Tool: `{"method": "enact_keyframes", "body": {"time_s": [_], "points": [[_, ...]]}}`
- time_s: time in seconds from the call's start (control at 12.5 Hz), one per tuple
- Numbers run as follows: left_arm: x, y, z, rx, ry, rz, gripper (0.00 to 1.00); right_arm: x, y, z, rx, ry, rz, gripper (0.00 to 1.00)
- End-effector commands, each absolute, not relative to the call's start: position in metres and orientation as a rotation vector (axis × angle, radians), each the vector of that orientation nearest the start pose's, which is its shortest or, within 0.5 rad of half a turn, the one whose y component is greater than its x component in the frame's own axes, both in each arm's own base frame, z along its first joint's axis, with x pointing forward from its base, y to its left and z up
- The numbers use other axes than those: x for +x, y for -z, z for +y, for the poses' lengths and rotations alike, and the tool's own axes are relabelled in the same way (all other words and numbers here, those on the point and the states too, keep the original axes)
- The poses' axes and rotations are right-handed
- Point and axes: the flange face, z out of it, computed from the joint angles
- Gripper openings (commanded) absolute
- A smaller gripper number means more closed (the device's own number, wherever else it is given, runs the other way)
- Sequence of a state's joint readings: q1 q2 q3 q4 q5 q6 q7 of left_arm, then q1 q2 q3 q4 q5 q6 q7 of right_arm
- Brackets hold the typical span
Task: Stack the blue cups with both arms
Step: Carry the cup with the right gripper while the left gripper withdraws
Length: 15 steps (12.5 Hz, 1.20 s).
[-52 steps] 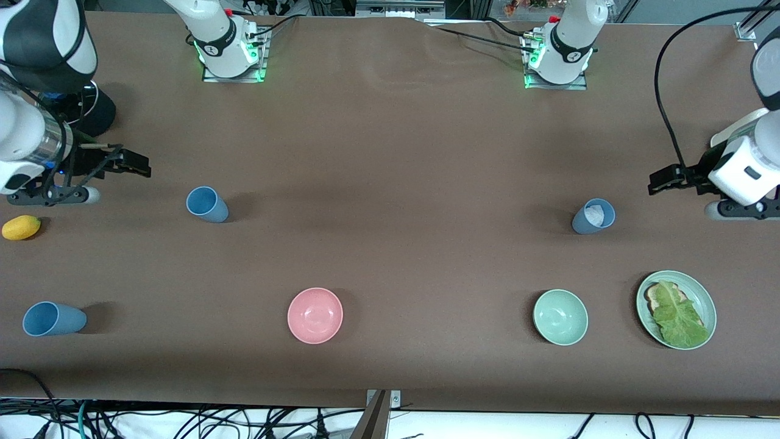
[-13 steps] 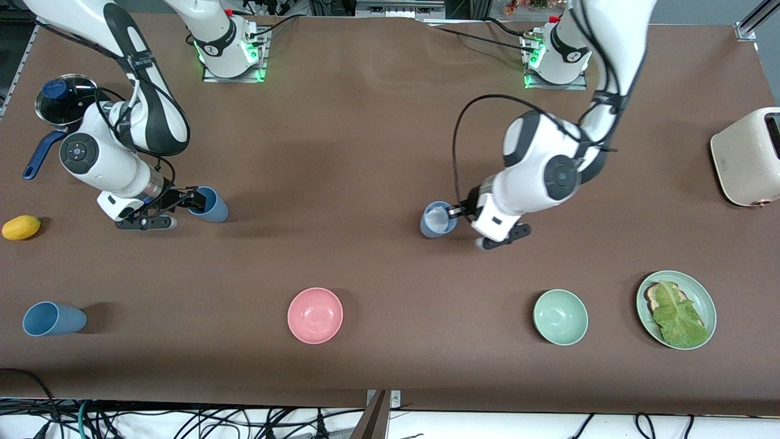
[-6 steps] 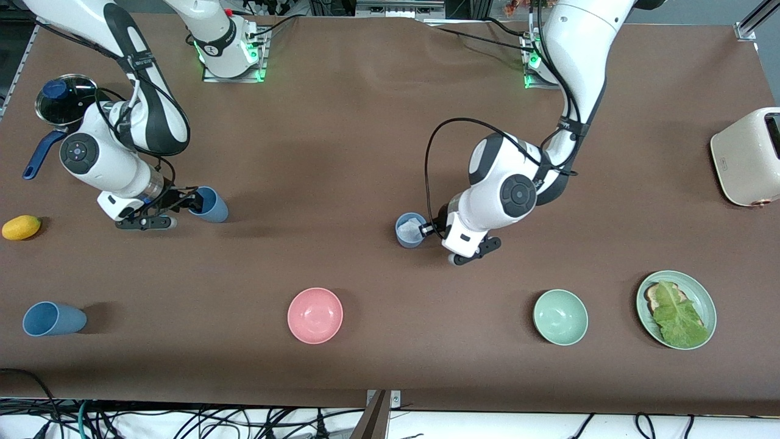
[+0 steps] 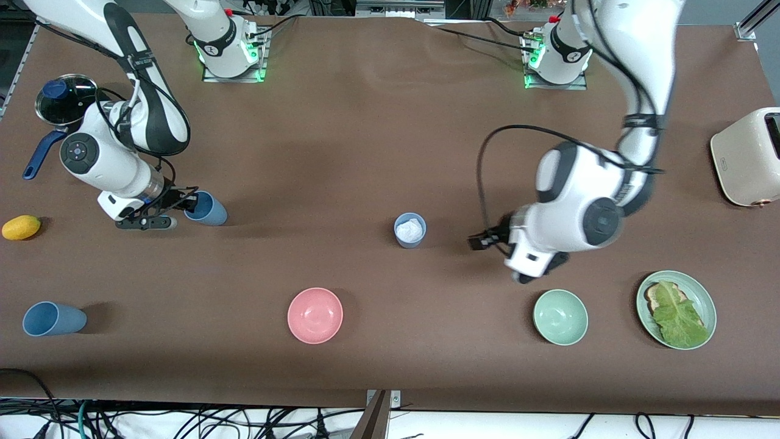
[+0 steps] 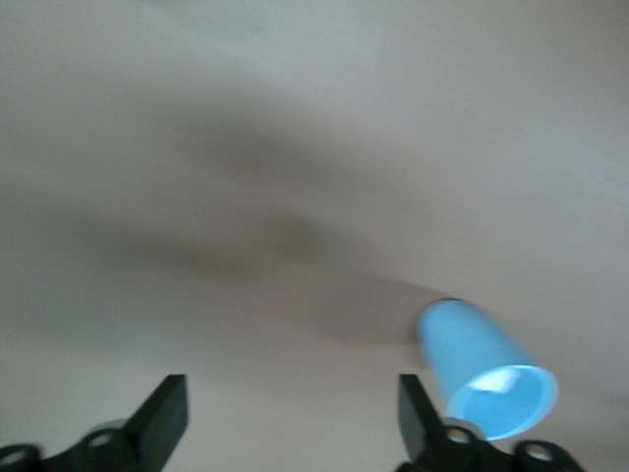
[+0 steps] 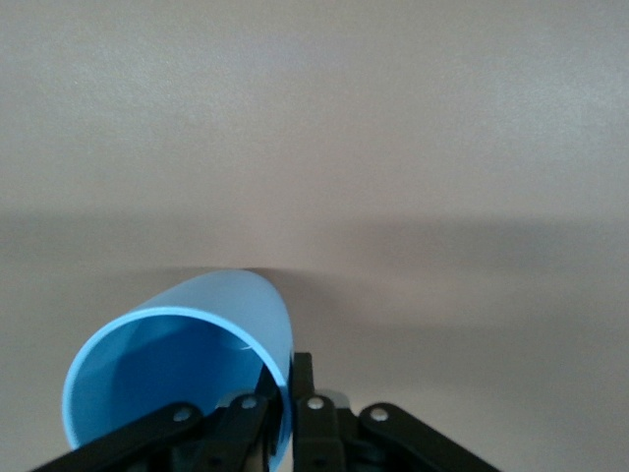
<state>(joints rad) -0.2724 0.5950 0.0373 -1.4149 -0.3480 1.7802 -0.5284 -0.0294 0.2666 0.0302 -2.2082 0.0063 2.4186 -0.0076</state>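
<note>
Blue cup [image 4: 206,209] rim pinched by right gripper [image 4: 186,200]; left gripper [image 4: 479,241] spread, beside greyer cup [image 4: 409,230]. Next: lift, stack onto it.

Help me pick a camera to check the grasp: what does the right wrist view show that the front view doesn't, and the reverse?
Right wrist only: the right gripper pinching the blue cup by its rim, fingers shut on the wall.
Front only: the cup with white stuff inside, the open left gripper, both bowls.
Shared: that gripped cup and the brown table.
</note>
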Motion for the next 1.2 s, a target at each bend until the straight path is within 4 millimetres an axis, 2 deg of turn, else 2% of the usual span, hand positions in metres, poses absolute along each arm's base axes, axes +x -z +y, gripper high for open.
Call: {"method": "enact_keyframes", "body": {"time_s": [0.0,0.16,0.32,0.4,0.48,0.64,0.88,0.96,1.04,1.12], "points": [[0.669,-0.336,-0.088,-3.238,-0.66,-0.37,1.0,0.551,-0.267,0.011,-3.12,-0.108,0.05,0.0],[0.668,-0.351,-0.019,-3.208,-0.626,-0.204,1.0,0.566,-0.288,0.024,-3.114,-0.104,0.029,0.0],[0.662,-0.358,0.022,-3.155,-0.641,-0.079,1.0,0.585,-0.323,0.045,-3.107,-0.103,0.047,0.0],[0.66,-0.372,0.031,-3.102,-0.601,0.003,1.0,0.594,-0.34,0.058,-3.102,-0.093,0.071,0.0],[0.659,-0.388,0.033,-3.066,-0.563,0.057,1.0,0.601,-0.357,0.074,-3.098,-0.083,0.078,0.0],[0.657,-0.412,0.037,-3.068,-0.501,0.051,1.0,0.612,-0.387,0.115,-3.088,-0.029,0.139,0.0],[0.648,-0.454,0.038,-3.087,-0.401,-0.017,1.0,0.626,-0.415,0.187,-3.072,-0.041,0.243,0.0],[0.639,-0.47,0.031,-3.087,-0.359,-0.048,1.0,0.632,-0.42,0.21,-3.074,-0.089,0.269,0.0],[0.625,-0.479,0.033,-3.1,-0.285,-0.077,1.0,0.637,-0.425,0.24,-3.075,-0.121,0.297,0.0],[0.612,-0.476,0.025,-3.138,-0.153,-0.09,1.0,0.64,-0.427,0.267,-3.07,-0.129,0.335,0.0]]}}
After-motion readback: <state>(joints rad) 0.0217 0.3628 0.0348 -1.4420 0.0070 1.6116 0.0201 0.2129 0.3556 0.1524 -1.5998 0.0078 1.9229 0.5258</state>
